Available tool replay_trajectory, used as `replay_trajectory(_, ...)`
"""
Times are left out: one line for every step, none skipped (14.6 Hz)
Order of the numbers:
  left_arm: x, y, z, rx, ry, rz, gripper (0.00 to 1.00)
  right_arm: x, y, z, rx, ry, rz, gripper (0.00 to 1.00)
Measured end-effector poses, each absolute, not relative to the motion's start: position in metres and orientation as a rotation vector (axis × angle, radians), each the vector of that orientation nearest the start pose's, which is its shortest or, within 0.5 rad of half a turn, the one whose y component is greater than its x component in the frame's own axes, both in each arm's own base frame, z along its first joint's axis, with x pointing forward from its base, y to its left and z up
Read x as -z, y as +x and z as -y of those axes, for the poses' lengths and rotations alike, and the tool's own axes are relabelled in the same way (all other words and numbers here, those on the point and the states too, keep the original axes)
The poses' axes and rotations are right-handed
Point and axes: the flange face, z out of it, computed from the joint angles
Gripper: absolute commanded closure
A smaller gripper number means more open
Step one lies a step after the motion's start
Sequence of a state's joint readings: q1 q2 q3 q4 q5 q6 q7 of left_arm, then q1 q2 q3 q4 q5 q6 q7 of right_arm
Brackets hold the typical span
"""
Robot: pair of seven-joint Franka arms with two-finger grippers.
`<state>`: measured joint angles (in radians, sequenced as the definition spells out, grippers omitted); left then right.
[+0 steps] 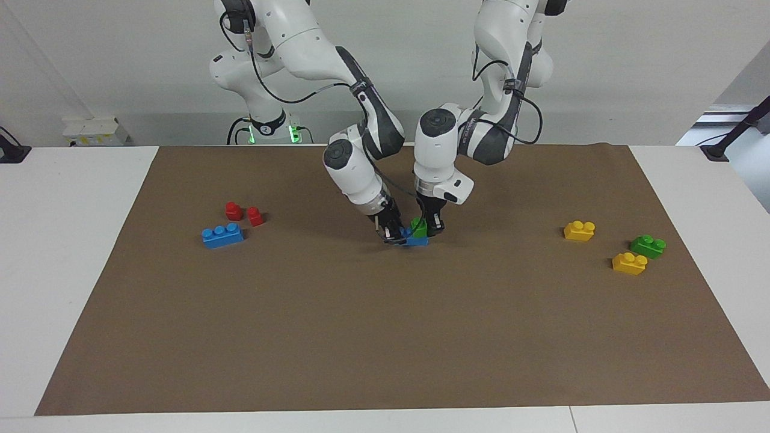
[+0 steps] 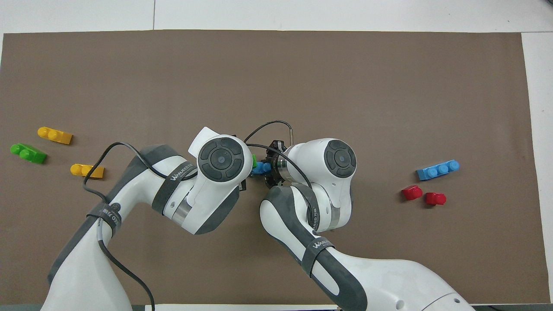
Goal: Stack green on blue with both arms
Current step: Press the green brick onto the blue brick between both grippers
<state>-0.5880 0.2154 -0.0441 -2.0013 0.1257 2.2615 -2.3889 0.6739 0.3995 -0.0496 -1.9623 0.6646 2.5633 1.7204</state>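
My right gripper (image 1: 394, 234) is shut on one end of a long blue brick (image 1: 416, 241) that rests on the brown mat (image 1: 385, 337) at mid table. My left gripper (image 1: 428, 227) is shut on a small green brick (image 1: 418, 227) and holds it on top of the blue brick's free end, slightly tilted. In the overhead view only slivers of the green brick (image 2: 254, 161) and the blue brick (image 2: 259, 168) show between the two wrists; the left gripper's tips are hidden under its wrist.
A second blue brick (image 1: 222, 235) and two red blocks (image 1: 233, 210) (image 1: 255, 216) lie toward the right arm's end. Two yellow bricks (image 1: 579, 230) (image 1: 629, 263) and a second green brick (image 1: 648, 245) lie toward the left arm's end.
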Motion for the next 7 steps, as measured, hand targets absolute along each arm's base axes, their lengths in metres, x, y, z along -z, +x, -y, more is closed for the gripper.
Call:
replay_trajectory(-0.3561,0.4842,0.3497,-0.143,2.068,-2.308,1.00,-0.2880,0.5181,-0.3637,-0.407,-1.919,-2.009,1.00)
replay_trajectory(-0.3561,0.4837,0.3504,-0.143,2.070,-2.306,1.00,-0.2879,0.5181,-0.3637,-0.407,-1.919,-2.009,1.00)
replay_trajectory(-0.3561,0.4825,0.3520,-0.143,2.072,-2.303,1.00,-0.2879,0.5181,-0.3636,-0.407,-1.919,-2.009,1.00)
replay_trajectory(-0.3560,0.4813,0.3538,-0.144,2.073,-2.301,1.00,-0.2879,0.5181,-0.3636,-0.406,-1.919,-2.009,1.00)
replay_trajectory(-0.3559,0.4809,0.3549,-0.143,2.071,-2.299,1.00,-0.2879,0.5181,-0.3636,-0.406,-1.919,-2.009,1.00)
replay_trajectory(-0.3555,0.4811,0.3558,-0.143,2.066,-2.296,1.00,-0.2879,0.5181,-0.3636,-0.406,-1.919,-2.009,1.00)
replay_trajectory(-0.3552,0.4816,0.3566,-0.142,2.061,-2.293,1.00,-0.2879,0.5181,-0.3636,-0.406,-1.919,-2.009,1.00)
